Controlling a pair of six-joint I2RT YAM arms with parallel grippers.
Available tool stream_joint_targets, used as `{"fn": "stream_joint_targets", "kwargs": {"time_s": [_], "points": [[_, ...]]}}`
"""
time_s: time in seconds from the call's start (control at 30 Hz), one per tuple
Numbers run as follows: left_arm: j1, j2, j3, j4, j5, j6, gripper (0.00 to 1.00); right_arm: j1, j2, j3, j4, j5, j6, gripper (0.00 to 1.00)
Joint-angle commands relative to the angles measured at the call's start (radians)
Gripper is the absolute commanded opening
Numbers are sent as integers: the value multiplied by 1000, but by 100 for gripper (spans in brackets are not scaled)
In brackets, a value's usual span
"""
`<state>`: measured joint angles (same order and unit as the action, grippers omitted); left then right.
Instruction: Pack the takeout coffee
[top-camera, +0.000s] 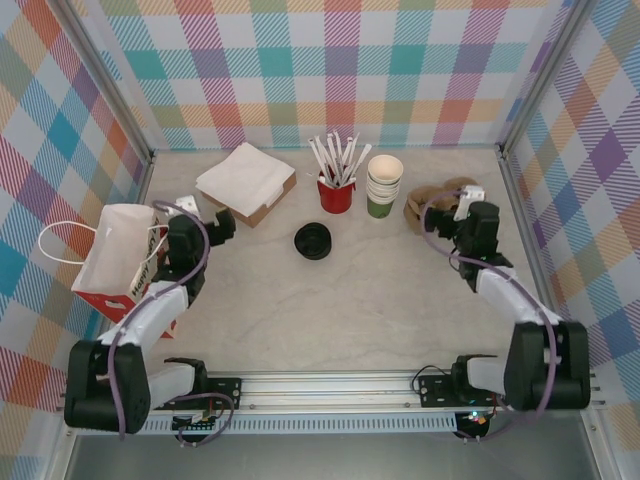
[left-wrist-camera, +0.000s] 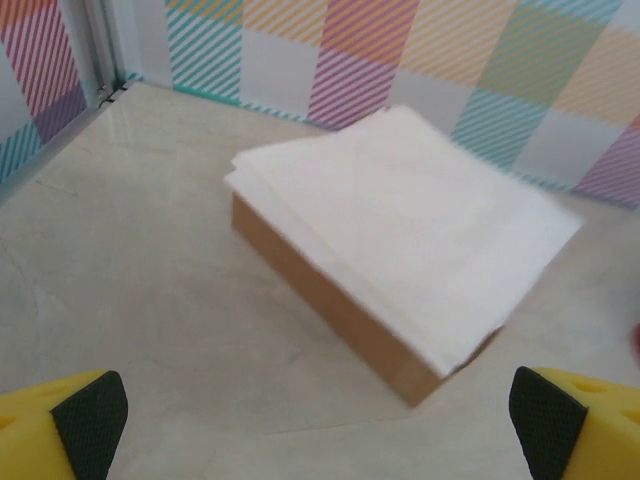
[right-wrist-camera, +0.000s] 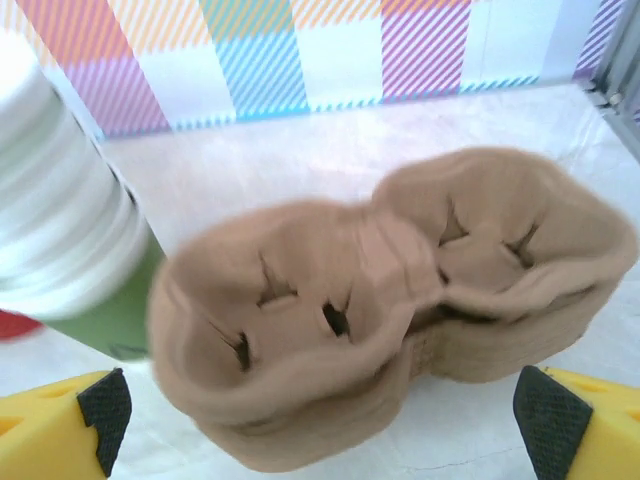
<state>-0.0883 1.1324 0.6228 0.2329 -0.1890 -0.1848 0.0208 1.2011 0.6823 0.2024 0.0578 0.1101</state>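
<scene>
Stack of green paper cups (top-camera: 385, 186), white inside, unlidded, stands upright at back centre-right of the table (top-camera: 350, 310), just beside the red cup (top-camera: 336, 193) of white sticks (top-camera: 337, 157) on its left and near the brown pulp carrier (top-camera: 438, 200) on its right. Black lid (top-camera: 313, 241) lies apart from the cups, nearer table centre. Left gripper (top-camera: 197, 212) is wide open, holding nothing, and faces the white napkins (left-wrist-camera: 400, 220) stacked on a brown box (left-wrist-camera: 320, 300) at back left. White-and-red paper bag (top-camera: 118, 262) with handles is at the left edge, right beside the left arm. Right gripper (top-camera: 468, 200) is also spread wide and empty, right at the carrier; in the right wrist view the carrier sits between the finger pads (right-wrist-camera: 105, 405) with the cup stack to its left
</scene>
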Motion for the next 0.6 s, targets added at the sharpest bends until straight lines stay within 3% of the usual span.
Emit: {"fn": "stream_joint_targets", "kwargs": {"time_s": [0.0, 0.13, 0.27, 0.57], "points": [[10, -46, 110, -358, 122, -183, 100, -5, -61, 157, -411, -31, 157, 100], [-5, -61, 202, -544, 322, -289, 100, -4, 1, 365, -706, -170, 307, 100], [-74, -75, 232, -618, 455, -346, 100, -4, 113, 537, -850, -299, 390, 95], [-247, -76, 139, -492, 522, -459, 100, 29, 389, 832, -970, -359, 410, 74]]}}
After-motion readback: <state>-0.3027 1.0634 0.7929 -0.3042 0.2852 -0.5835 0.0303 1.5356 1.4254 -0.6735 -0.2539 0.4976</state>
